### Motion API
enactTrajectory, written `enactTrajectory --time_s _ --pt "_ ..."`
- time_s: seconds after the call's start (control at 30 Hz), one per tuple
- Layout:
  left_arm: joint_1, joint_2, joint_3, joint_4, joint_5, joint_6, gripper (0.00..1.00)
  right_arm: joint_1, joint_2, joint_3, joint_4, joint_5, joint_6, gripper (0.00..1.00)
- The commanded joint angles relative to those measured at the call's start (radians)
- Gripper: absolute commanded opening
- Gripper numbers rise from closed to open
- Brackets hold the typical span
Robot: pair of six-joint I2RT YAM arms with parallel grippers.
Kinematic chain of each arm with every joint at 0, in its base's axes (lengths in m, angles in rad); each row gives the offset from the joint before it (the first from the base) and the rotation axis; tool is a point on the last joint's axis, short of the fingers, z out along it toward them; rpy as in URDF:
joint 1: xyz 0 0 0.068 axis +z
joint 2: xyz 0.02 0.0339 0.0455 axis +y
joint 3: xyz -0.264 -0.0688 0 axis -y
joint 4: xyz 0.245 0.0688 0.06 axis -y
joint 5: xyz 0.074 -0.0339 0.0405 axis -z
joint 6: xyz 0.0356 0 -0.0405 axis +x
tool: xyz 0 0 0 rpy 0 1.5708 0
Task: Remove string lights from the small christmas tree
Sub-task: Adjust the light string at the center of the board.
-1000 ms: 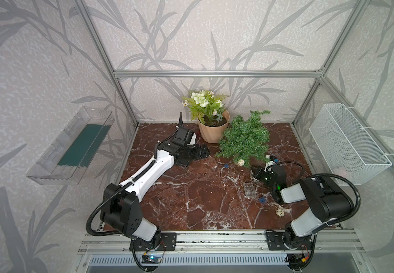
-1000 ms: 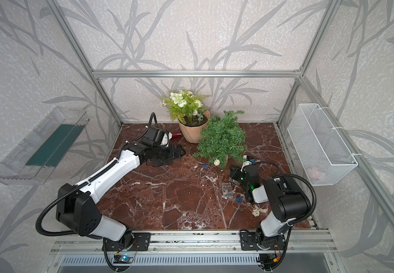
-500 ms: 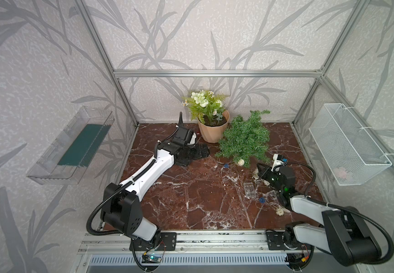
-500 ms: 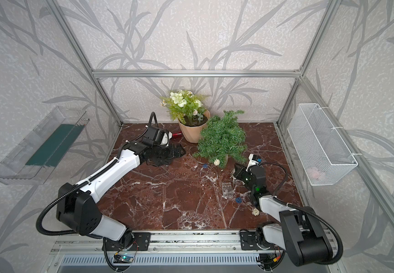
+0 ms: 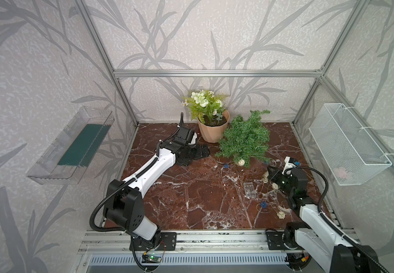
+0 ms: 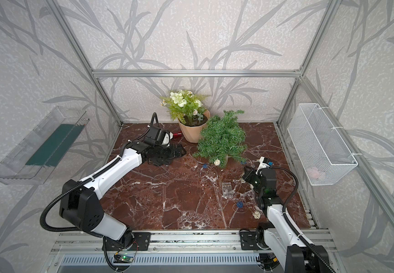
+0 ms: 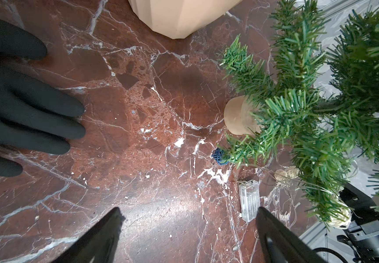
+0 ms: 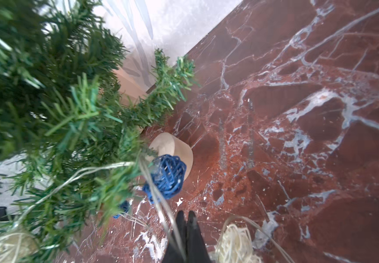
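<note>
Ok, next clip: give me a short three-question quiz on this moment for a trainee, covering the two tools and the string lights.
1. Which tool is shut on the wire of the string lights beside the small christmas tree? A: the left tool. B: the right tool. C: neither.
2. True or false: the clear battery box hangs in the tree's branches.
3. Fill in: next to the open left tool lies a black ____.

Key
1. B.
2. False: the battery box lies flat on the table.
3. glove.
</note>
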Motion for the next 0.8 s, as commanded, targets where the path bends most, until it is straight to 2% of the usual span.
enactTrajectory --time_s 0.0,0.17,0.43,0.77 --pt "0.005 0.004 0.039 -0.002 -0.012 0.000 0.93 -0.005 -0.035 0.084 -0.114 -0.040 -0.066 0.00" --pt "0.004 0.004 0.043 -0.005 -0.026 0.018 0.92 -0.022 -0.063 0.182 -0.228 -0.056 -0.105 0.00" --pt "0.004 0.023 0.072 -0.034 -0.060 0.087 0.92 -0.035 0.008 0.377 -0.456 -0.158 -0.197 0.00" --pt "0.005 0.056 0.113 -0.047 -0.097 0.180 0.92 -0.027 -0.088 0.511 -0.826 -0.243 -0.322 0.00"
